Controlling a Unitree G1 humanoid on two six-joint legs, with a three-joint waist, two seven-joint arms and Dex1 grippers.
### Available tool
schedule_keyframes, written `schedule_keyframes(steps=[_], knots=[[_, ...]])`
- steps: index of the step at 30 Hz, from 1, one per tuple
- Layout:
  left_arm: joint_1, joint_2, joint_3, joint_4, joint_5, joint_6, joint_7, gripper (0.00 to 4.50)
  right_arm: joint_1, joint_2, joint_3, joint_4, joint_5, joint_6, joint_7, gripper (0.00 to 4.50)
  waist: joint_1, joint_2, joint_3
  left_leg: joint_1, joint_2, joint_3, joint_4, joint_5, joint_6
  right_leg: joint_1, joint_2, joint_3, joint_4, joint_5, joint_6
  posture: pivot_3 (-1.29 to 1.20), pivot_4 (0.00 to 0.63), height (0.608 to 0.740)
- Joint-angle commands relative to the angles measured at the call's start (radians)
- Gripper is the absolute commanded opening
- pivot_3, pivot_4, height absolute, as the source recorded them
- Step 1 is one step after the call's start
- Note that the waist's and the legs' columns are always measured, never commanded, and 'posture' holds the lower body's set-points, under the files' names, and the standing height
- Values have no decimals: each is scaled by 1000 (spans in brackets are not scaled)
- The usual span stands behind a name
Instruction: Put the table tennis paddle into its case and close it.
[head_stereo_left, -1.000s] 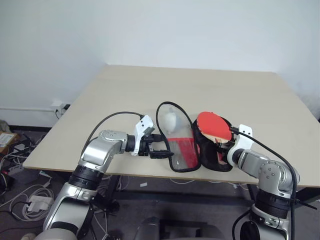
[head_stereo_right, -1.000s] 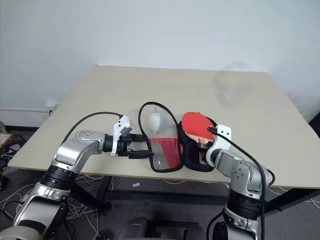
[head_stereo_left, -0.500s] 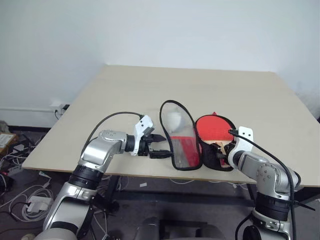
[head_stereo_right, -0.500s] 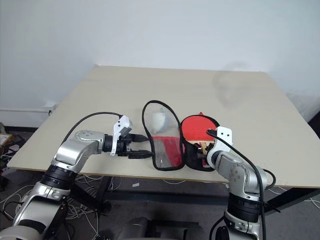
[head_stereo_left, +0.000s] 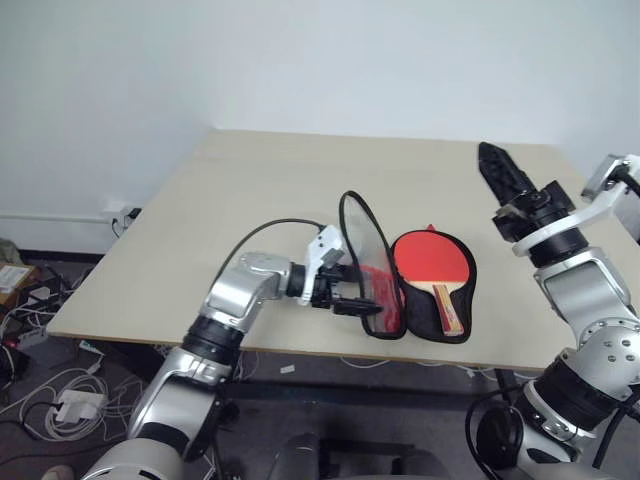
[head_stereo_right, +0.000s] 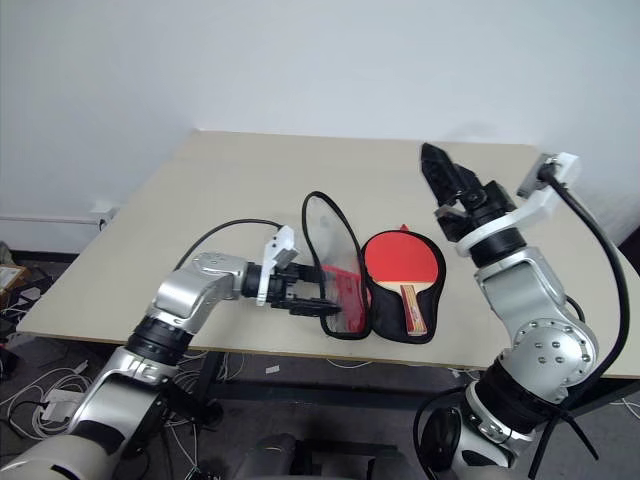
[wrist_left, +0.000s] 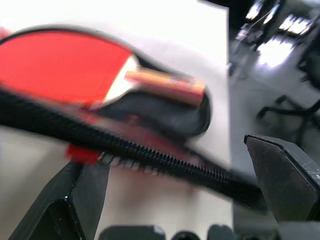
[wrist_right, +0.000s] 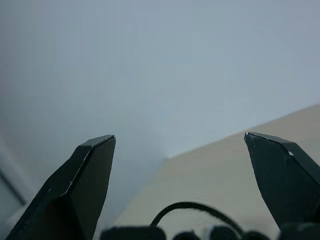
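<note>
Tabletop (head_stereo_left: 300, 190) carried the case (head_stereo_left: 425, 320), lying open near the front edge. Its lid flap stood nearly upright at the case's left side. Paddle (head_stereo_left: 432, 263) lay flat in the case's right half, red face up, handle toward the front edge. Left pincer (head_stereo_left: 345, 292) was at the case's left side, fingers apart, the raised zip edge between them in the left wrist view; actual contact could not be told. Right pincer (head_stereo_right: 445, 178) was raised well above and right of the case, open, empty.
</note>
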Motion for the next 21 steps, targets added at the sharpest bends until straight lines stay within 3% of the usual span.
schedule_keyframes(steps=[1,9,17,21], knots=[[-78,-84,14,51,-12,-30,22,4500,-10,-27,-10,26,36,-85,-57,4463,-2,0,0,0,0,0,0,0,0,0,0,0,0,0,0,0,0,715],[-198,-286,45,317,7,-102,96,4500,27,-44,45,46,51,-177,-95,4463,-7,1,0,0,0,-1,0,-3,6,1,0,2,1,0,0,0,0,715],[-135,-208,114,205,-41,31,100,4500,68,-41,127,93,4,-230,-109,4463,-11,1,0,0,1,-2,-1,-2,6,0,0,3,1,0,0,0,0,715],[-79,-161,165,127,-79,191,178,4500,104,-47,202,114,-43,-249,-96,4463,-11,1,0,0,1,-4,-1,0,2,0,0,3,1,0,0,0,0,715]])
